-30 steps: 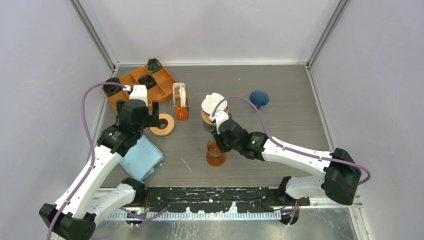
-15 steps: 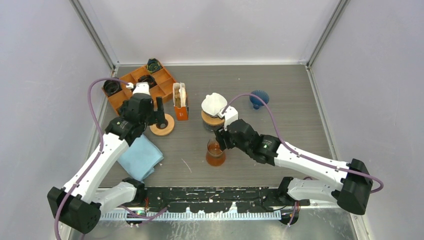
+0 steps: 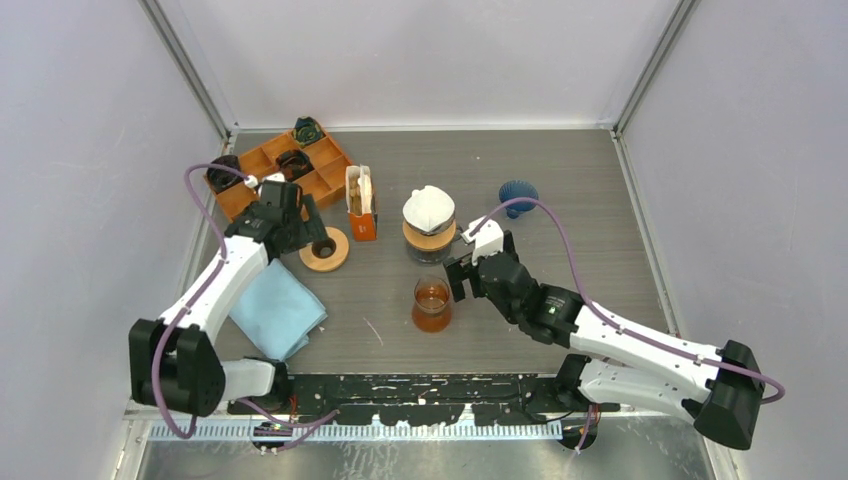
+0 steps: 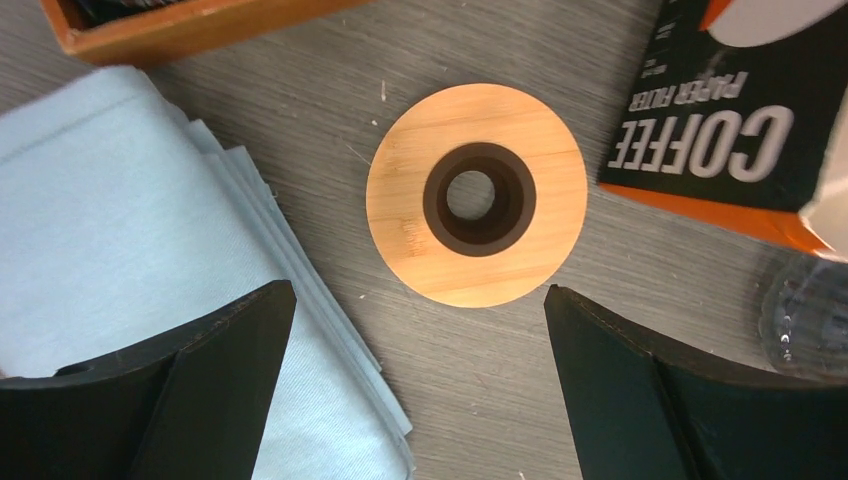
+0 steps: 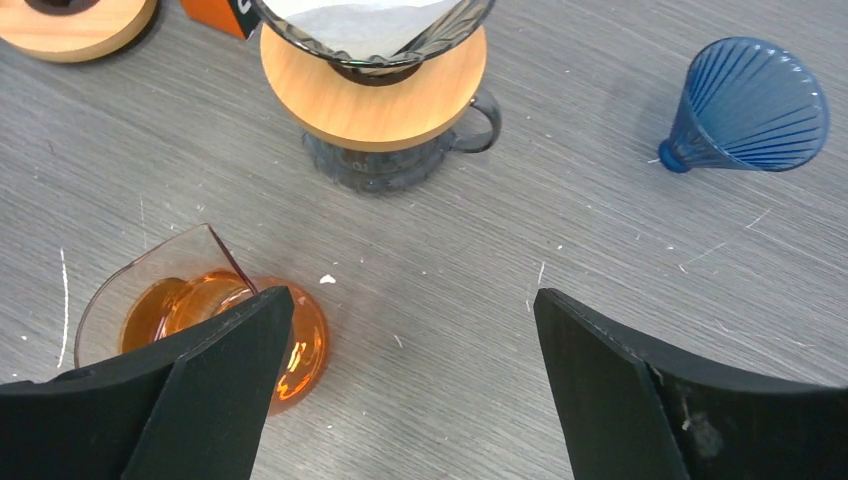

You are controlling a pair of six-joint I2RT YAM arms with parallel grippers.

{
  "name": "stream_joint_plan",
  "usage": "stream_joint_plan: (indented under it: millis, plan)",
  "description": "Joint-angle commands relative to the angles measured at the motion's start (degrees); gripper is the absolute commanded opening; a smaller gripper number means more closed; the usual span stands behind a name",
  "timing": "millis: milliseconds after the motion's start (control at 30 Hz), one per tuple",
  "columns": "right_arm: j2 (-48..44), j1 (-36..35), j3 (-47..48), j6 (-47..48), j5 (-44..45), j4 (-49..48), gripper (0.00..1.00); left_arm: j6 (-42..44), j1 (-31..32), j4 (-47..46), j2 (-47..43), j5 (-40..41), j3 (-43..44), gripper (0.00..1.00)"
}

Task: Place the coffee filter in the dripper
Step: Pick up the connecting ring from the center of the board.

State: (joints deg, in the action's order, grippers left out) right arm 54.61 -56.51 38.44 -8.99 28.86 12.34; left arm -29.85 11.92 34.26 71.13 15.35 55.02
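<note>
Sitting inside the dripper [image 3: 430, 236], the white coffee filter [image 3: 428, 205] lay free of both claws (each spread wide, empty): the right claw [image 5: 410, 310] hovered near the dripper's right, the left claw [image 4: 420, 300] above a wooden ring [image 4: 476, 195] to the dripper's left.

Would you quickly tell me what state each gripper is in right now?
Left gripper: open, holding nothing.
Right gripper: open, holding nothing.
</note>
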Motion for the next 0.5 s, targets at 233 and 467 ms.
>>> stream_joint_plan:
  millis: [233, 467]
  plan:
    - [-6.8, -0.1, -5.4, 0.9, 7.2, -8.1, 1.00, -5.3, -6.8, -6.9, 11.6, -7.5, -0.7, 0.99]
    - [-5.8, -0.1, -5.3, 1.3, 8.4, -8.1, 1.00, -6.2, -9.3, -8.5, 18.2, -10.7, 0.6, 0.90]
